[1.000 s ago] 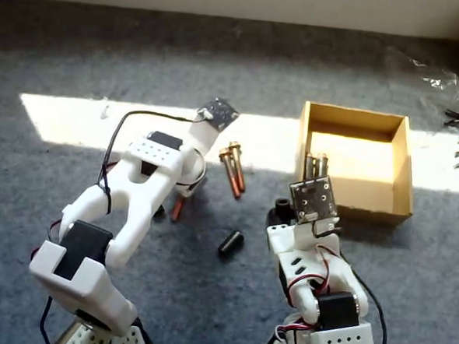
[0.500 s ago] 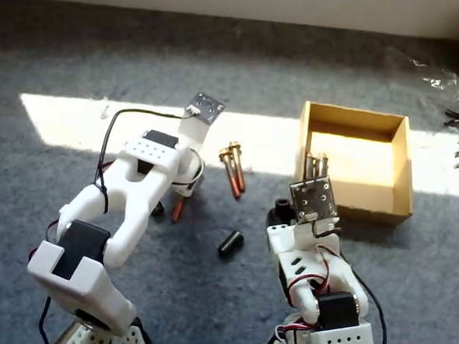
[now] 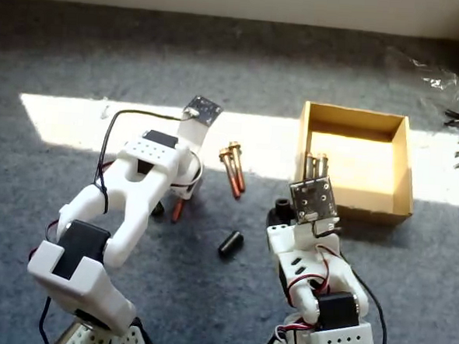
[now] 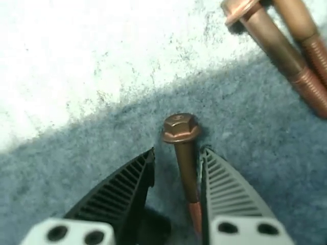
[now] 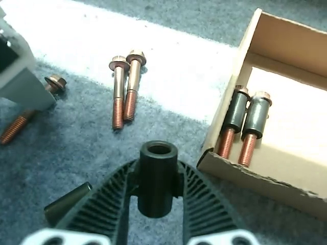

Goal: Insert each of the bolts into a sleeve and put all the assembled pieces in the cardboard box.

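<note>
left hand (image 4: 177, 152) released, bolt (image 4: 180, 128) lying between its jaws | right hand (image 5: 157, 166) clenched on the black sleeve (image 5: 158, 190) | risk: bolt sits closer to one jaw (round shank), so closing could roll it out

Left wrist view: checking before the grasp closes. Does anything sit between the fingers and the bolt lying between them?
Nothing visible does. The bolt lies on the carpet between the open fingers of the left gripper, with only carpet showing beside it. The two other bolts lie apart from it.
</note>
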You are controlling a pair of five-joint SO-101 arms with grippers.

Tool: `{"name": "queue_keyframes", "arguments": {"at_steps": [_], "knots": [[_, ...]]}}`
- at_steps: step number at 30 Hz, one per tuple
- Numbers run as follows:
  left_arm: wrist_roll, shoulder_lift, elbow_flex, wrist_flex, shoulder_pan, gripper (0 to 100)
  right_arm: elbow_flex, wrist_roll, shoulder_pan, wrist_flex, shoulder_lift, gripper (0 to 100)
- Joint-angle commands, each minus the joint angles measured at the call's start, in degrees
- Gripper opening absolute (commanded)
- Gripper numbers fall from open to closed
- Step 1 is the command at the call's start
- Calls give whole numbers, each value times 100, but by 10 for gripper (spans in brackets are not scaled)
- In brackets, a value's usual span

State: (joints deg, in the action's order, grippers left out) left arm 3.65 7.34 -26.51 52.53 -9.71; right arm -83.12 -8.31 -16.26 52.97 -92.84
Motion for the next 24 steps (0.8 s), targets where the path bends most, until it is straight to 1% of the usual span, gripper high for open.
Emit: {"name": "queue_keyframes", "arguments": {"at_steps": [1,9,14,17,20,24], "knots": [[-35,-48,154,-193,-31,146,31,-53,-31,-207,-57,5],[-35,-48,163,-229,-40,136,31,-53,-31,-207,-57,5],[-35,13,136,-369,-48,2,31,-53,-31,-207,-57,5],[-35,303,171,-387,-48,22,31,-53,-31,-207,-57,5],[-35,611,497,-343,-75,24,31,-53,-31,-207,-57,5],[-35,971,1007,158,-75,27,31,-53,-31,-207,-57,5]]}}
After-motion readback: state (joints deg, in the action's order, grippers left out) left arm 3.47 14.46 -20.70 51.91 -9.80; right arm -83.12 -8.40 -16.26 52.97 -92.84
